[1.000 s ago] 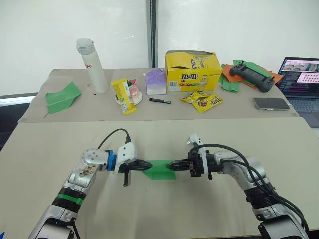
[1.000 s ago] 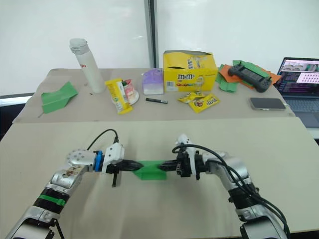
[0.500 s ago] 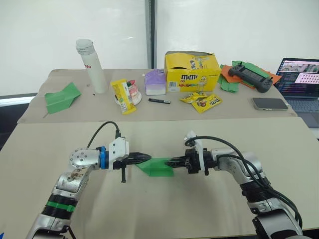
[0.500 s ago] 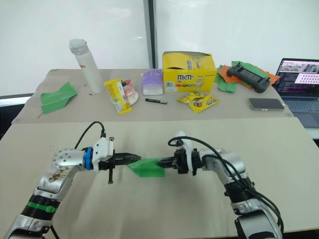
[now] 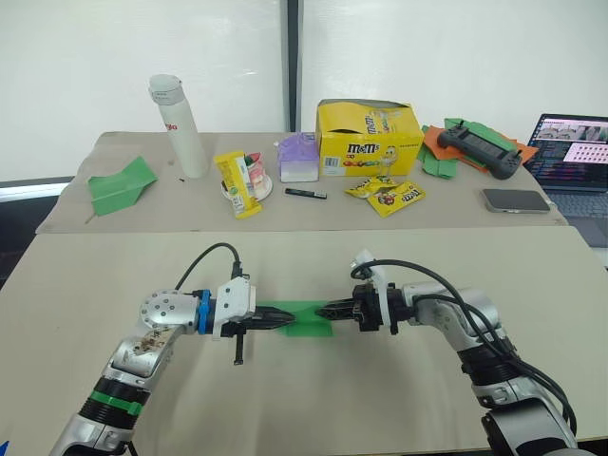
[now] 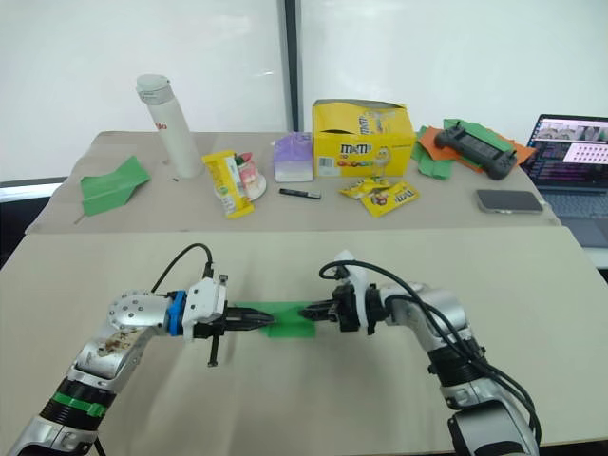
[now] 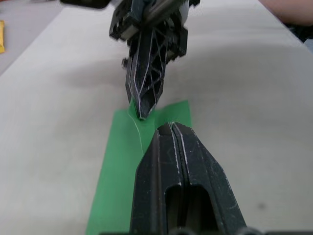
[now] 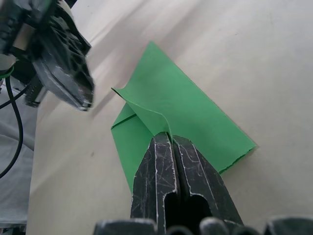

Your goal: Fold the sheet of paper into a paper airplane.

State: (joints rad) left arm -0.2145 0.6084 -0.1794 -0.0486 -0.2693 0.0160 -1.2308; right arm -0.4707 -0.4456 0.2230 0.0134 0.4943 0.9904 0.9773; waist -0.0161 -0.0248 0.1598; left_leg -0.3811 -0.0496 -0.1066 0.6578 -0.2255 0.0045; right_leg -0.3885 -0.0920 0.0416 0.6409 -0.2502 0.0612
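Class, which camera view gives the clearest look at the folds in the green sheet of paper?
The right wrist view: the sheet of paper shows its lifted flap and crease. The left wrist view shows a flat green strip with one faint crease; the eye views show a flat patch between the left hand and right hand.

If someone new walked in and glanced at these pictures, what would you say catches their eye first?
The bright green sheet of paper lying on the near table, with the left gripper and right gripper meeting over it from either side. Both are shut, the right one pinching a lifted flap. Behind, on the far table, a yellow candy box stands out.
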